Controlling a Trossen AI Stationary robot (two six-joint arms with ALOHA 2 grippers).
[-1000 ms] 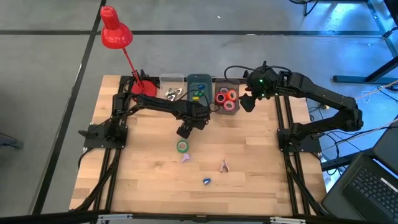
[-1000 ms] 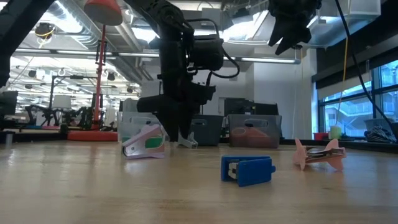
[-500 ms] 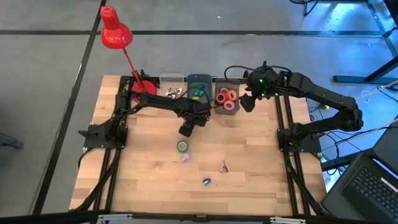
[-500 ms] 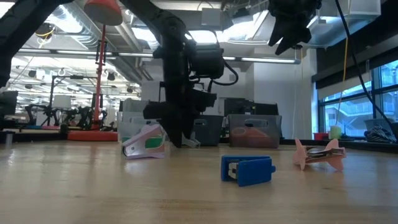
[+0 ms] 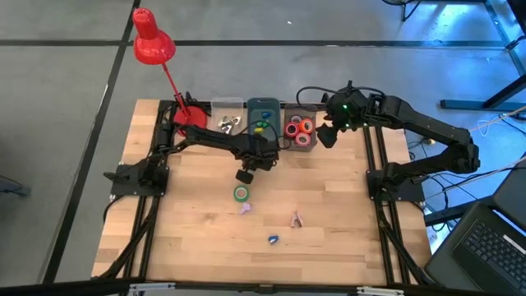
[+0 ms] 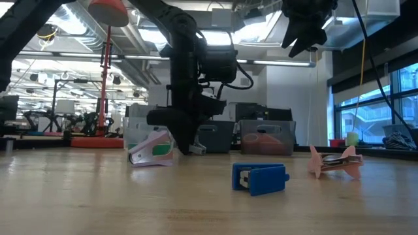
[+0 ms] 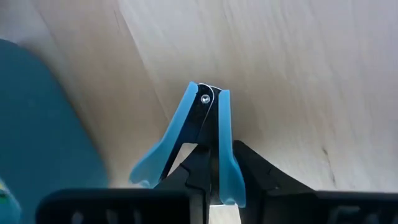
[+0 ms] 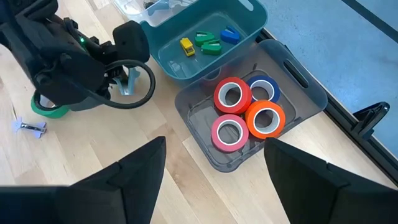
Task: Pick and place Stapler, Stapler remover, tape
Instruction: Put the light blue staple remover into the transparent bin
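Staple remover (image 7: 202,146), light blue, sits clamped in the left gripper (image 7: 214,186) above the table (image 5: 345,214) near the bins, hinge end pointing away from the fingers; the right gripper (image 8: 211,180) hangs wide open and empty over the tape bin (image 8: 292,81)

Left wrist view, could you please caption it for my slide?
Left gripper shut on a light blue staple remover above the wooden table.
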